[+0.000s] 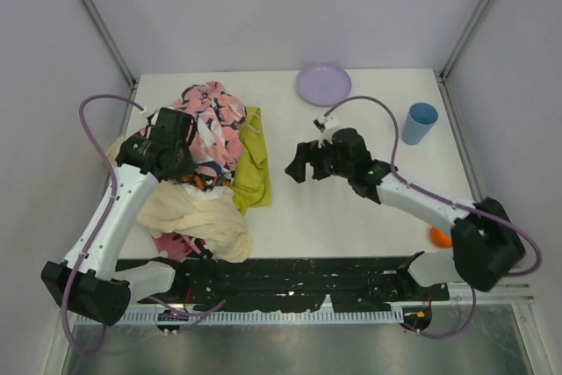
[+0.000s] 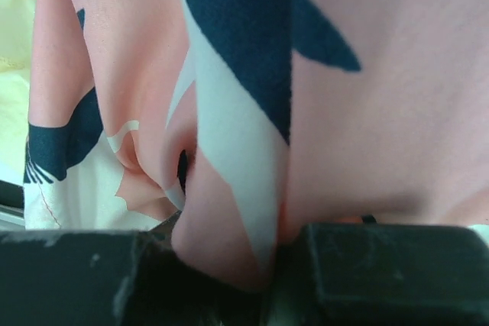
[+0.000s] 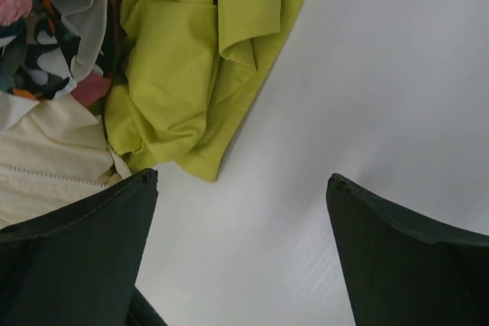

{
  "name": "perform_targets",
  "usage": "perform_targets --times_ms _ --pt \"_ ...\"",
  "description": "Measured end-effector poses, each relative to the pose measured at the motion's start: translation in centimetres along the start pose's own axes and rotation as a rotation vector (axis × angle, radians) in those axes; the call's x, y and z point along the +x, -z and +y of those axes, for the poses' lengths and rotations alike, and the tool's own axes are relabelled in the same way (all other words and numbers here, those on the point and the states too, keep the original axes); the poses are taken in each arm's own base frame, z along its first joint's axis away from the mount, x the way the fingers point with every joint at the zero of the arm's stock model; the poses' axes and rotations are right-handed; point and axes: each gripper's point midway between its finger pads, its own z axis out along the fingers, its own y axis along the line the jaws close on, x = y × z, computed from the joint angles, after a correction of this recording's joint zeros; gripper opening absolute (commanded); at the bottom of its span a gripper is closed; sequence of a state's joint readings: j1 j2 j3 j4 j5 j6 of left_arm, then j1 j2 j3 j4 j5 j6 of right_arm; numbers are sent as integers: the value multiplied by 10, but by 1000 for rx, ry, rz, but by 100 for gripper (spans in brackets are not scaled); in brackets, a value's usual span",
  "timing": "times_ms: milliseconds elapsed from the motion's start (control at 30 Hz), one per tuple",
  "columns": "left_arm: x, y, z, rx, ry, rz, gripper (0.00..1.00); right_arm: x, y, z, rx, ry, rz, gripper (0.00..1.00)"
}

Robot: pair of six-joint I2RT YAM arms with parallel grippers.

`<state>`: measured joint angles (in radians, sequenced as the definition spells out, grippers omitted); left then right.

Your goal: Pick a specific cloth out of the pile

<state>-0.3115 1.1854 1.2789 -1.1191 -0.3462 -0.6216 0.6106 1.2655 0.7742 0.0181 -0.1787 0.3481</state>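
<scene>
The pile [image 1: 200,173] lies at the table's left, with pink printed, pale cream, orange-and-black and magenta pieces. The yellow-green cloth [image 1: 252,164] lies along the pile's right edge, partly under the other clothes. In the right wrist view it [image 3: 191,59] is crumpled beside the cream cloth [image 3: 46,162]. My left gripper [image 1: 180,157] is down on the pile. In the left wrist view it [image 2: 263,265] is shut on a fold of the pink printed cloth [image 2: 367,112]. My right gripper [image 1: 299,164] hangs open just right of the yellow-green cloth, with only bare table between its fingertips [image 3: 238,182].
A purple plate [image 1: 323,83] sits at the back centre. A blue cup [image 1: 419,122] stands at the right, behind my right arm. A small orange thing [image 1: 439,236] lies near the right arm's base. The black rail [image 1: 299,278] runs along the near edge.
</scene>
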Motion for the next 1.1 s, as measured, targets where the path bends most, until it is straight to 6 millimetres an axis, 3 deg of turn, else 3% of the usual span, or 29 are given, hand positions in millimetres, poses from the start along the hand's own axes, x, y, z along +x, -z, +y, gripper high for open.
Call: perform_targets --times_ms 167,267,333,400,467,533,700,800,1000,1100 --pt "5 1 7 1 30 -5 0 4 -87 33 -95 -19 70 95" --pt "7 -2 10 -9 45 2 0 22 -134 60 -150 -12 113 100" --pt "9 -4 11 -14 50 7 0 43 -155 72 -183 -20 159 91" --pt "10 -6 11 -17 53 9 0 64 -168 80 -202 -30 207 76" --pt "12 -9 11 -23 57 13 0 83 -178 87 -218 -30 244 33" --pt "14 -14 12 -37 65 22 0 83 -182 95 -233 -22 253 6" --pt "24 -37 15 -111 71 69 0 78 -178 96 -223 9 273 5" --pt "32 -53 14 -147 71 106 0 59 -160 97 -187 76 279 5" --pt "46 -77 14 -201 75 164 0 -35 -87 132 -171 236 157 5" --pt "58 -90 12 -203 73 199 0 -96 -41 144 -140 312 42 5"
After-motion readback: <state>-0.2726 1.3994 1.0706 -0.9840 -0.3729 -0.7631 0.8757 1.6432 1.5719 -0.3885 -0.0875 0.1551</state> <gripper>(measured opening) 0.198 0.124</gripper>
